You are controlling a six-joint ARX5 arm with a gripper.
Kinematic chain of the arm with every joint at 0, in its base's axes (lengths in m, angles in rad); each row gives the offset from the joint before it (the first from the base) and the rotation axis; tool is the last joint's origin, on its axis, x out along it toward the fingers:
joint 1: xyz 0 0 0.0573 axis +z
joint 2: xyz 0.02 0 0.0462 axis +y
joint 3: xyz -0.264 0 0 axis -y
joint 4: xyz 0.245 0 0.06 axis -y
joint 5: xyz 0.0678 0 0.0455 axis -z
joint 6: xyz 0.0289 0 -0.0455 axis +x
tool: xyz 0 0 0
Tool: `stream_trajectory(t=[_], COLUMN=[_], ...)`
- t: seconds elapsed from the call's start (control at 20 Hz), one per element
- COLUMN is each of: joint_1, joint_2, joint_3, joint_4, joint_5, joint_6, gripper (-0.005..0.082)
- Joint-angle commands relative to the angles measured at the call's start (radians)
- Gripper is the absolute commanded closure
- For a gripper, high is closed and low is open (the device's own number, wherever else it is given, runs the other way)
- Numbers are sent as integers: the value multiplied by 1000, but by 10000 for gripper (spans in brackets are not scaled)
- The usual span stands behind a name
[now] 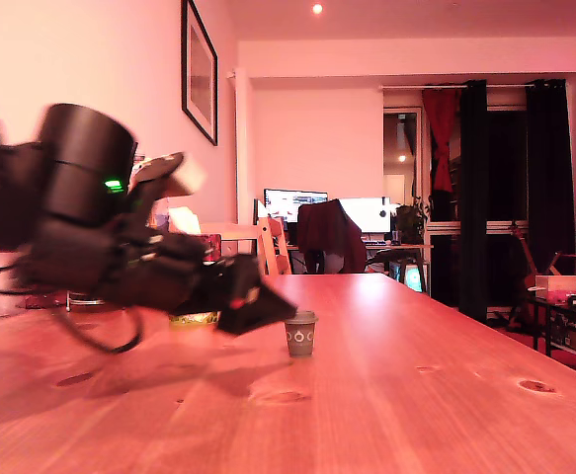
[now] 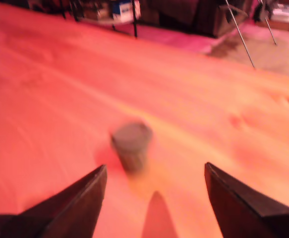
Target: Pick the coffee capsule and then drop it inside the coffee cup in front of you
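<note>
your gripper (image 2: 154, 198) has its jaws spread wide and empty, aimed at the upright coffee capsule (image 2: 131, 145) so both fingers can straddle it.

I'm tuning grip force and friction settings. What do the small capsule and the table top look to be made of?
The coffee capsule looks like matte grey plastic or coated foil, with pale ring marks printed on its side; blur in the wrist view leaves the exact material open. The table looks like solid wood with a smooth, slightly glossy finish: grain streaks and dark knots show, and the surface reflects soft light.
</note>
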Motion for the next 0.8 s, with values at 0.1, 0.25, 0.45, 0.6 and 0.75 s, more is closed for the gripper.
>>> stream_trajectory(t=[0.1,0.25,0.45,0.6,0.75], joint_1=[-4,-4,-3,-4,-5], joint_2=[79,120,140,148,153], joint_3=[70,116,162,212,253], joint_4=[-35,-58,-87,-162,-227], joint_5=[3,5,9,10,9], joint_6=[-12,-19,-19,-18,-13], gripper=[197,197,198,198,198])
